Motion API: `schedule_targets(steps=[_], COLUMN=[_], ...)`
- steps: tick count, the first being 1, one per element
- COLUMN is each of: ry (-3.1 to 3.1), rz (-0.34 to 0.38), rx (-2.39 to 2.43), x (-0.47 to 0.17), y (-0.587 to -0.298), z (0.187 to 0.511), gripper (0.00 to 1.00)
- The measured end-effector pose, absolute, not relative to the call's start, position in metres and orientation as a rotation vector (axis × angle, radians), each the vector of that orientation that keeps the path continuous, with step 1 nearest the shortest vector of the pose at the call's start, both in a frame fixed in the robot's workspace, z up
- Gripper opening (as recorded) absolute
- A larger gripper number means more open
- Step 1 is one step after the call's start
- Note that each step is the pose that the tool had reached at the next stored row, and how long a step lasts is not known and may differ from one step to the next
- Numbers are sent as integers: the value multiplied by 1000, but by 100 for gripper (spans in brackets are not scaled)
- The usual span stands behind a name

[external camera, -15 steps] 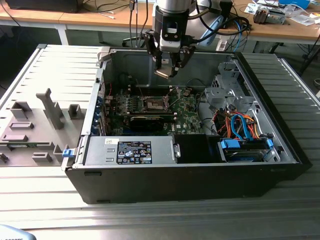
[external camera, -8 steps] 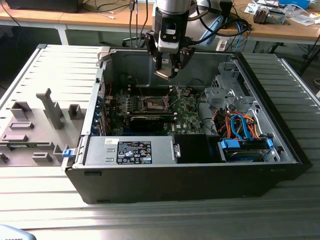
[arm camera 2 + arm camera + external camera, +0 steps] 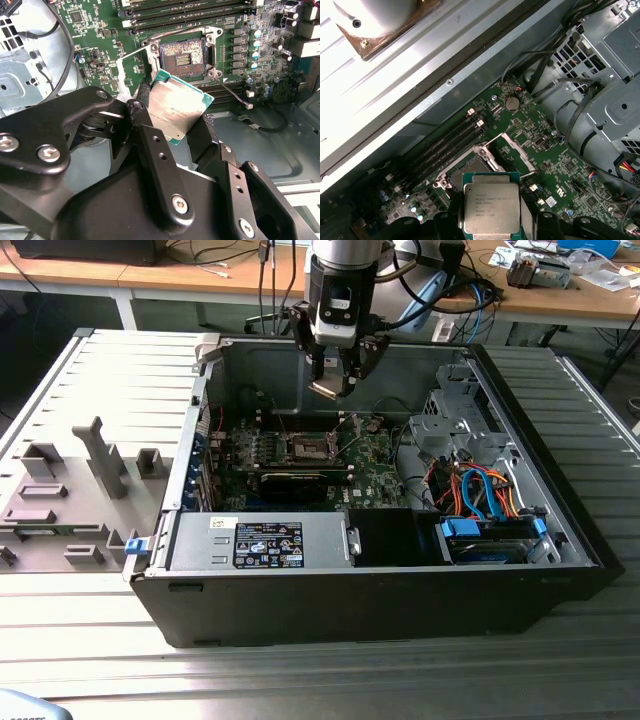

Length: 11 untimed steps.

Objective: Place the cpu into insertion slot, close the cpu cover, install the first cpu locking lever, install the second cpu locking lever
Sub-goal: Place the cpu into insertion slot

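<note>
- my end effector pinches the flat square cpu by its edges (brushed silvery lid, green rim).
- it hangs above the dark-centred insertion slot.

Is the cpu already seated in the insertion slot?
No, the pincer holds the cpu clear of the empty insertion slot.

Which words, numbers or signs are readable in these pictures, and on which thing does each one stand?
Only "Intel" on the chip reads with certainty.
Chip: several printed lines on its metal top, the rest too small to read.
Label on the grey box: print and symbols, blurred.
White sticker beside it: too small.
Green board: tiny white marks, unreadable.
</note>
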<state>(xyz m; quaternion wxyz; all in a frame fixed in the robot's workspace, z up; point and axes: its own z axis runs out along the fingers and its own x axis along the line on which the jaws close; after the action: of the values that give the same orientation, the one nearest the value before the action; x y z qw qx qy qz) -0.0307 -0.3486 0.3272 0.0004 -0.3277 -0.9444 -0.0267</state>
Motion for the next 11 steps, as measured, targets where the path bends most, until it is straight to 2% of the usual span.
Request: schedule_targets(steps=[11], ry=[-2961], rz=[-84], rx=[-1044], x=[-31], y=[-349], z=[327], gripper=[55])
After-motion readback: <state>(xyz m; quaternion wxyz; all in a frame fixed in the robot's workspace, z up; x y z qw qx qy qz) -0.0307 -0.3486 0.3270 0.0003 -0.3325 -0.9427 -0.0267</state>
